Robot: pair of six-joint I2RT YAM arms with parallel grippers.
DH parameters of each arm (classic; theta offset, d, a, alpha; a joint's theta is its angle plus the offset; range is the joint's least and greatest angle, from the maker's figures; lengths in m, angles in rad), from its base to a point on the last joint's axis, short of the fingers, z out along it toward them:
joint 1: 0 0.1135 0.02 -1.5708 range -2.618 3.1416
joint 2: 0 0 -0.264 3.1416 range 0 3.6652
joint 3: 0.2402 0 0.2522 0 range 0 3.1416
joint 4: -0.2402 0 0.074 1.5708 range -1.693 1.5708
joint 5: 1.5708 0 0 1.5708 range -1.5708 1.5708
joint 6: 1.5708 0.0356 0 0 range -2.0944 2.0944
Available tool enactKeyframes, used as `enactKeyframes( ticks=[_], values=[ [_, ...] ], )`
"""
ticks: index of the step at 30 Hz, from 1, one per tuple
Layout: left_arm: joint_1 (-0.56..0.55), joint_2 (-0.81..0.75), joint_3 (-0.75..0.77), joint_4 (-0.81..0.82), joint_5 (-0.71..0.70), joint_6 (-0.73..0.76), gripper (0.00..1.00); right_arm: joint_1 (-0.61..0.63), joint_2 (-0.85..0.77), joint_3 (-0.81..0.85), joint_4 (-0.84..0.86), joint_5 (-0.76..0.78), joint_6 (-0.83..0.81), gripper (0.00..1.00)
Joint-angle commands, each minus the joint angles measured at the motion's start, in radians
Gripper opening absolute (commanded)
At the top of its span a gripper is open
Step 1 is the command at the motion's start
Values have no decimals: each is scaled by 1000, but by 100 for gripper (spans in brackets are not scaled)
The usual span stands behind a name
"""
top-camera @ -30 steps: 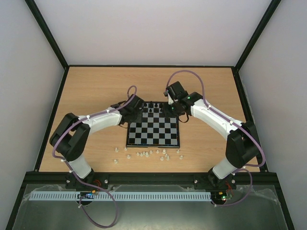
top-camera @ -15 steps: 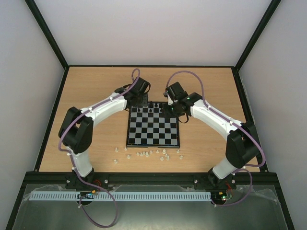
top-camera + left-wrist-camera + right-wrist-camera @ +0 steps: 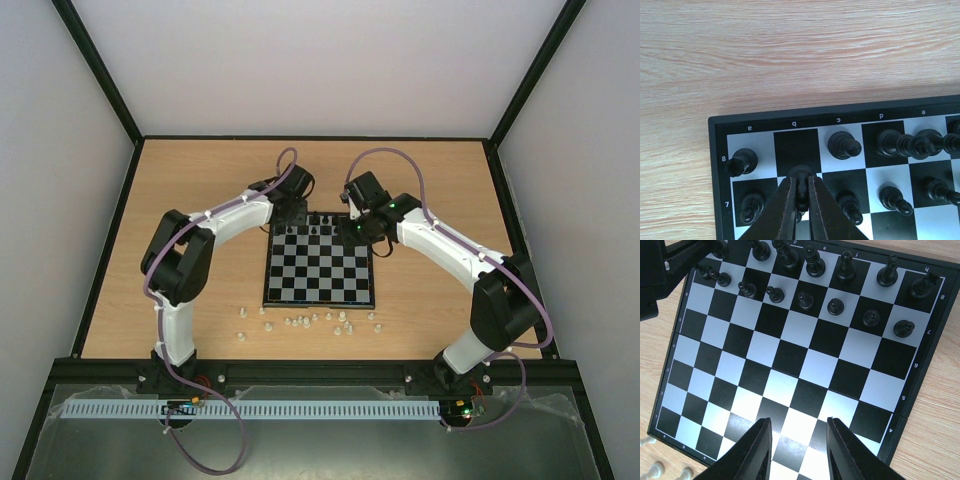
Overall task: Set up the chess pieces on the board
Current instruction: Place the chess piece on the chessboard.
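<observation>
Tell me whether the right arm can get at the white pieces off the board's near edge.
Probably yes. The right tool is open and empty above the board, and the white pieces lie loose on the table nearer its base, with nothing standing between.

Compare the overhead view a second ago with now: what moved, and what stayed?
The left arm swung from the left edge of the small black-and-white checked chessboard to its far-left corner, where the left gripper pinches a tiny black chess piece. The right arm, its open right gripper and the loose cream chess pieces near the arms stayed put.
</observation>
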Motion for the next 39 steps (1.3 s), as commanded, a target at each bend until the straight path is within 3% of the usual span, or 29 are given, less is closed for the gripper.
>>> enactKeyframes(
  ticks=[1,26,39],
  values=[
    [12,20,32,8,16,7,5,9,4,-7,-20,7,2,31],
    [26,96,55,36,26,14,7,12,20,-7,-18,12,3,31],
    [26,65,42,27,17,9,23,15,26,-4,-19,15,2,31]
  ],
)
